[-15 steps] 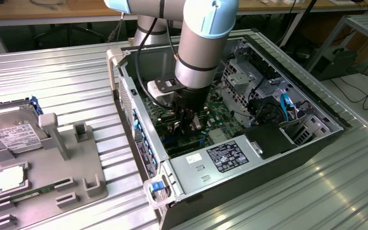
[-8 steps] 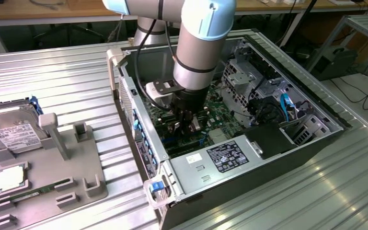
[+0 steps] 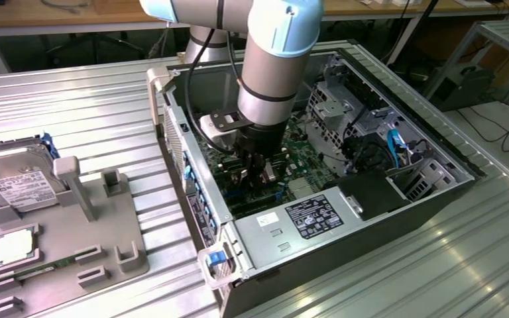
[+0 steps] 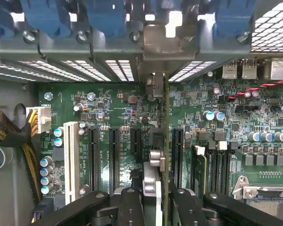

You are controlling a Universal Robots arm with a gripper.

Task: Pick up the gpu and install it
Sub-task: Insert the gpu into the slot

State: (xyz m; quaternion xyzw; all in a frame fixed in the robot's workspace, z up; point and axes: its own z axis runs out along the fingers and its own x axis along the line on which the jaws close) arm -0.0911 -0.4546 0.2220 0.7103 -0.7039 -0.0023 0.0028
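1. The gpu (image 4: 166, 141) stands edge-on between my fingers, upright over the green motherboard (image 4: 254, 117), its metal bracket (image 4: 161, 44) up against the case's rear slots.
2. My gripper (image 3: 256, 173) is clamped on the card, deep inside the open computer case (image 3: 431, 199).
3. Black expansion slots (image 4: 114, 157) lie on either side of the card, with a white slot (image 4: 70, 162) further over.
4. The case lies on a ribbed metal table (image 3: 87, 112).
5. At the exterior view's left, a grey fixture tray (image 3: 104, 258) carries a hard drive (image 3: 20, 185).
6. Benches and cables fill the room behind.
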